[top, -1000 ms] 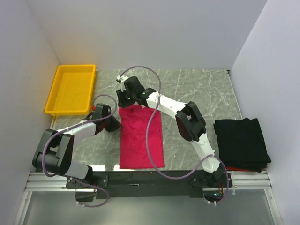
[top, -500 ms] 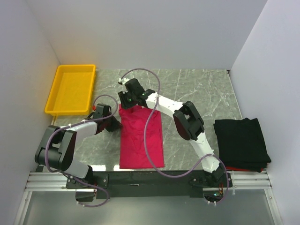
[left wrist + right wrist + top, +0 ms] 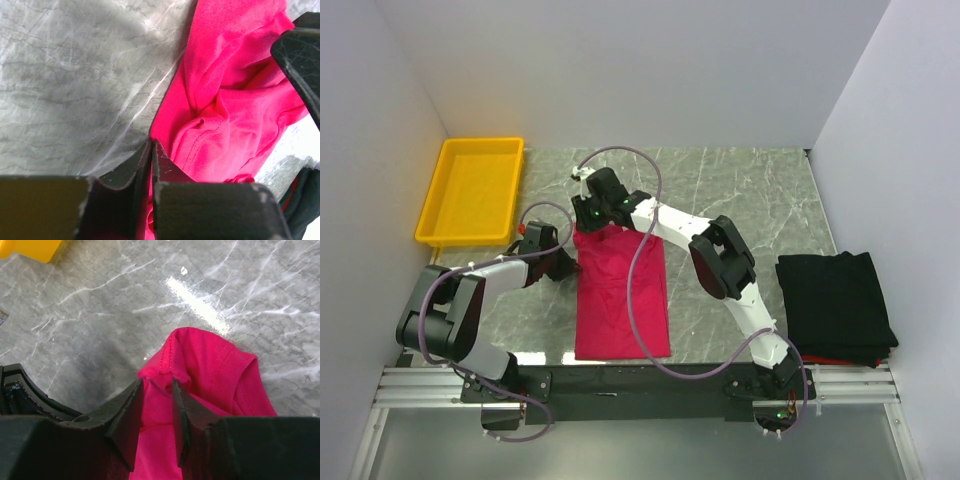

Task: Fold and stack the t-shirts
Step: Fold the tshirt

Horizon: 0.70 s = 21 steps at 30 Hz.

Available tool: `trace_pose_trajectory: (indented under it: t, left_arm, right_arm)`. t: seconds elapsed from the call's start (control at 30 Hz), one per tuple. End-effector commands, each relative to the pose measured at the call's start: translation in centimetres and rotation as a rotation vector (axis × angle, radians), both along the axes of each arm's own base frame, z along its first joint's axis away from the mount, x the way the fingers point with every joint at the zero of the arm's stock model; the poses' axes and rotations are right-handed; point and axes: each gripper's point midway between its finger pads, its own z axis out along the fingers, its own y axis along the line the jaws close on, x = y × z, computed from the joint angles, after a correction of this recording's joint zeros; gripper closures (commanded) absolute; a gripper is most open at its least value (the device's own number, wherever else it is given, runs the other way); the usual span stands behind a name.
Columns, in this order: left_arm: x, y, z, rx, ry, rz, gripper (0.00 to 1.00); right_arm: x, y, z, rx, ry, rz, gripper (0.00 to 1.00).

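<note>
Crimson-pink t-shirt [image 3: 622, 295] is being pinched at its left edge by left gripper [image 3: 151, 152], and right gripper [image 3: 156, 390] is closing at its far-left corner. Neither is lifting.

Left pincer [image 3: 570, 266] and right pincer [image 3: 591, 226] touch the crimson-pink t-shirt [image 3: 620, 300].

Centre: crimson-pink t-shirt [image 3: 620, 300] – folded into long strip, far end bunched. Far right: black t-shirt [image 3: 835, 300] – folded flat.
</note>
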Motion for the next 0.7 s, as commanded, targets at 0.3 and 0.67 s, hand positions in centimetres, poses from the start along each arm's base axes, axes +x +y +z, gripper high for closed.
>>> trace_pose_trajectory:
  t: [0.3, 0.67]
  left_arm:
    - [-1.6, 0.1, -2.1, 0.002, 0.061, -0.016, 0.99]
    - [-1.9, 0.3, -2.4, 0.012, 0.074, -0.014, 0.99]
  right_arm:
    - [1.6, -1.2, 1.8, 0.085, -0.014, -0.083, 0.90]
    - [4.0, -4.7, 5.5, 0.199, -0.015, -0.201, 0.99]
